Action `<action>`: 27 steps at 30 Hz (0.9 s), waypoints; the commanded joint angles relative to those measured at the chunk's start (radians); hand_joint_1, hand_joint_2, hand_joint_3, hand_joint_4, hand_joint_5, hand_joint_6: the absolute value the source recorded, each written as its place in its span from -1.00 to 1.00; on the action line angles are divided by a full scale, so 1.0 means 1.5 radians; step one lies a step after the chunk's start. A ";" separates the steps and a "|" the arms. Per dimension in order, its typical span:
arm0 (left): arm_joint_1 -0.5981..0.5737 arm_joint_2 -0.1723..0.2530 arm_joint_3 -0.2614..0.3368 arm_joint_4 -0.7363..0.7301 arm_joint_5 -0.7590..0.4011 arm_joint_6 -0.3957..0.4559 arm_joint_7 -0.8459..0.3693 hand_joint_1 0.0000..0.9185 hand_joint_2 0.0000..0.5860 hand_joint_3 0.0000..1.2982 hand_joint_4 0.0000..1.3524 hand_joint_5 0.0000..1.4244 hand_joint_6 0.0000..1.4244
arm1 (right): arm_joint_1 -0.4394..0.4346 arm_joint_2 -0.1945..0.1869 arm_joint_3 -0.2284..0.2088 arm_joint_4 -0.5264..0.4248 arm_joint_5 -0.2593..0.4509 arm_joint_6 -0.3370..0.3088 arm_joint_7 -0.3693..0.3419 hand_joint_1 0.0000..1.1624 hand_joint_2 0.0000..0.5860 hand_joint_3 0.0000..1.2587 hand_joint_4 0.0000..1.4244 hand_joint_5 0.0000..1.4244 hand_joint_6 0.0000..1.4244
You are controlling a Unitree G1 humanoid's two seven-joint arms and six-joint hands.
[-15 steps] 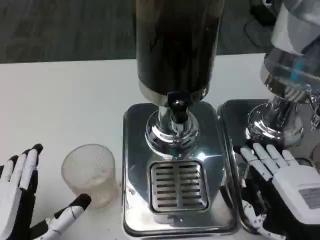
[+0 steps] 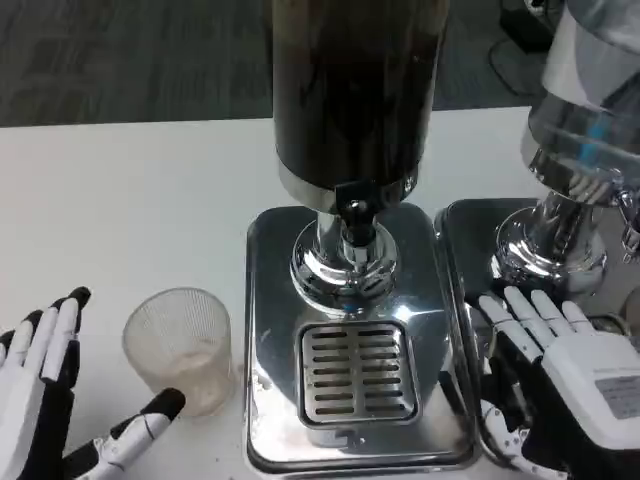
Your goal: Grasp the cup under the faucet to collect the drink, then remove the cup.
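Note:
A clear ribbed plastic cup (image 2: pixel 180 345) stands upright on the white table (image 2: pixel 120 210), left of the dispenser's steel base (image 2: pixel 270 300). The dark drink dispenser (image 2: pixel 355 90) rises in the middle, its black faucet (image 2: pixel 355 218) above the slotted drip grille (image 2: pixel 357 370). My left hand (image 2: pixel 45 400) is at the bottom left with fingers spread, its thumb tip close to the cup's near side, not gripping it. At the bottom right my right hand (image 2: pixel 570 380) lies with fingers extended over the second dispenser's base, holding nothing.
A second dispenser (image 2: pixel 585 130) with a clear tank and chrome stem stands at the right on its own steel tray (image 2: pixel 470 240). The table's far edge meets dark carpet (image 2: pixel 130 50) at the top.
Both hands have stayed in place. The cup and dispensers have not moved.

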 commanded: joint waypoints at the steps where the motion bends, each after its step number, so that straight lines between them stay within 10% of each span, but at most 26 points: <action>1: -0.009 0.007 0.011 0.020 -0.001 -0.018 0.032 -1.00 -0.79 -1.00 -1.00 -1.00 -1.00 | -0.006 0.012 0.007 -0.006 -0.007 0.012 0.001 -0.16 1.00 -0.88 -1.00 -1.00 -1.00; 27: -0.155 0.030 0.016 0.366 -0.215 -0.352 0.071 -1.00 -1.00 -1.00 -1.00 -0.92 -1.00 | -0.003 0.078 0.037 -0.012 -0.035 0.069 -0.014 -0.17 1.00 -0.87 -1.00 -1.00 -1.00</action>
